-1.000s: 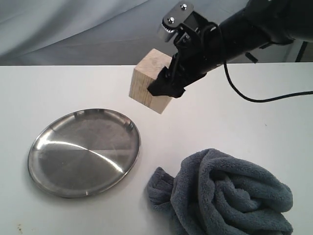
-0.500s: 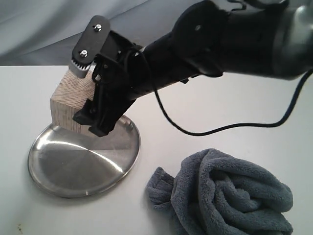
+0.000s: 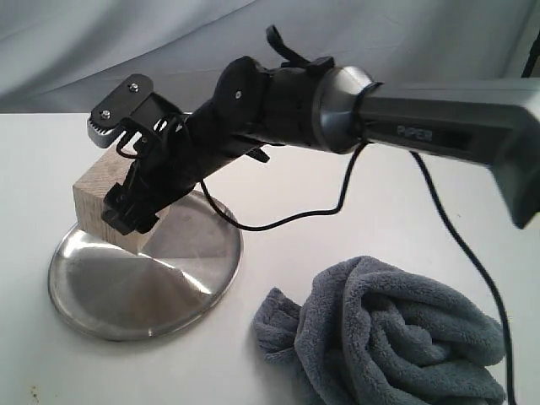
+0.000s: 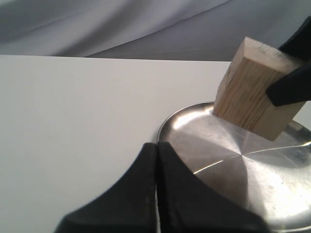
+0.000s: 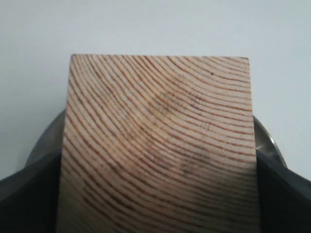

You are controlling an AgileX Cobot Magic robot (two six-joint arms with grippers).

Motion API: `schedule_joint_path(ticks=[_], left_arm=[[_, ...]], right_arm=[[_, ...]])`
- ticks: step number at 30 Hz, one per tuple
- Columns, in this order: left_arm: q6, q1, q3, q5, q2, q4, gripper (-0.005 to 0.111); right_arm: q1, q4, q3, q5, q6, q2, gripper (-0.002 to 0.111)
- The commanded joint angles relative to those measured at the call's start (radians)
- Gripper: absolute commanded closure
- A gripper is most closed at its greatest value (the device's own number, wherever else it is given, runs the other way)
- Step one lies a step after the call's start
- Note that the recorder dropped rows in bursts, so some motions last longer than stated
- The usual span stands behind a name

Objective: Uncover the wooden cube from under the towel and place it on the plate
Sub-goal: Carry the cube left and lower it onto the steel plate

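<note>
Gripping the wooden cube (image 3: 94, 198), tilted low over the plate (image 3: 169, 283), the right hand (image 3: 126, 211) reaches in, towel (image 3: 388, 337) well aside. From the left wrist, the left hand (image 4: 156, 194) sits pinched shut beside the plate. From the right wrist, plate rim shows beneath the cube; release still needs a move across and down.
</note>
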Motion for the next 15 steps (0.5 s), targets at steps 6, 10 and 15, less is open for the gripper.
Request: schedule_joint_path(ticks=[6, 10, 15], left_arm=[[0.001, 0.001, 0.005, -0.01, -0.003, 0.0, 0.107], [0.001, 0.001, 0.005, -0.01, -0.003, 0.0, 0.107], [0.001, 0.001, 0.005, -0.01, -0.003, 0.0, 0.107]], right_arm=[[-0.001, -0.312, -0.206, 0.19, 0.341, 0.148, 0.108], [-0.001, -0.308, -0.206, 0.176, 0.341, 0.181, 0.108], [-0.001, -0.265, -0.206, 0.147, 0.341, 0.185, 0.108]])
